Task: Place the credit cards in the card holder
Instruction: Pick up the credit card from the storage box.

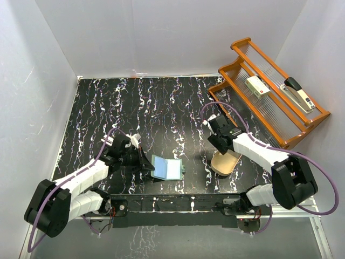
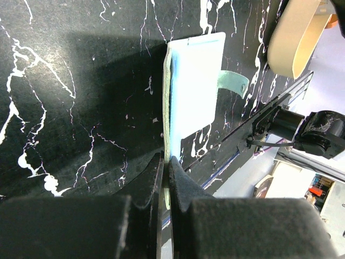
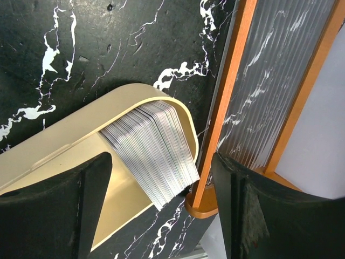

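Left jaws shut on the near edge of the open card holder (image 2: pixel 194 86), which lies on the worktop (image 2: pixel 81 108). It runs from them toward 12 o'clock, long axis 12–6. Right jaws wide, empty, astride the credit cards (image 3: pixel 156 151) in a tan tray (image 3: pixel 54 145).

Card holder (image 2: pixel 233 82): near edge hidden inside left gripper (image 2: pixel 166 162) pinch. Tan tray (image 3: pixel 54 135): cut off at left picture edge. Rack box (image 1: pixel 257 86): label unreadable.

Tabletop (image 1: pixel 135 108) showing black marble, white veining; card holder (image 1: pixel 159 166) showing sage green; credit card (image 2: pixel 197 75) looking pale blue; tray (image 3: pixel 64 140) looking cream-tan, stacked cards (image 3: pixel 156 156) showing grey-striped edges; rack (image 1: pixel 269 116) showing orange wood.
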Controlling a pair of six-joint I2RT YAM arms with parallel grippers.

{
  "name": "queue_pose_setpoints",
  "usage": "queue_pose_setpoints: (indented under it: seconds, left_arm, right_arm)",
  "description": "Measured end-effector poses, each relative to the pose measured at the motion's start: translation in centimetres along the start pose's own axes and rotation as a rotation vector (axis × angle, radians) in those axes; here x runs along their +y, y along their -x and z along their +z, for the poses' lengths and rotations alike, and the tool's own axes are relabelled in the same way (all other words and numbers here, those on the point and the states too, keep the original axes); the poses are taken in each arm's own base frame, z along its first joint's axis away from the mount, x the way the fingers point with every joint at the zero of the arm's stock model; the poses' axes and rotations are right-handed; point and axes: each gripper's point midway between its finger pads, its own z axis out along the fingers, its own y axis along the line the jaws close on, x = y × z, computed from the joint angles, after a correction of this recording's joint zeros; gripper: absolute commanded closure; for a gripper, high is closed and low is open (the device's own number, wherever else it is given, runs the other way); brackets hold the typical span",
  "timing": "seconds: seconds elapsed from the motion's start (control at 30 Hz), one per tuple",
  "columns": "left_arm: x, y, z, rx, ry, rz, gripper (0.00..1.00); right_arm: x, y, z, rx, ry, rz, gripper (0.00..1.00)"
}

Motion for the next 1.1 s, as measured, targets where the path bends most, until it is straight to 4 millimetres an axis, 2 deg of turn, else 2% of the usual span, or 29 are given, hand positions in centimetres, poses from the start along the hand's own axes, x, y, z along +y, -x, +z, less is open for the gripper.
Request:
queue_pose_setpoints:
  seconds: [0.1, 0.3, 0.57, 1.1]
  left_arm:
    - [0.0, 0.0, 0.1, 0.005, -0.002, -0.001, 1.00]
    - [0.2, -0.2, 0.2, 0.014, 0.002, -0.006, 1.00]
    - [0.2, -0.2, 0.3, 0.021, 0.004, -0.002, 1.00]
    - [0.2, -0.2, 0.3, 0.024, 0.003, -0.008, 1.00]
  right_arm:
    - [0.2, -0.6, 0.4, 0.008, -0.008, -0.007, 0.30]
    - [-0.4, -0.9, 0.7, 0.014, -0.054, -0.014, 0.44]
    - [-1.8, -0.7, 0.2, 0.002, -0.113, 0.003, 0.48]
    - [-1.7, -0.4, 0.0, -0.012, -0.100, 0.000, 0.88]
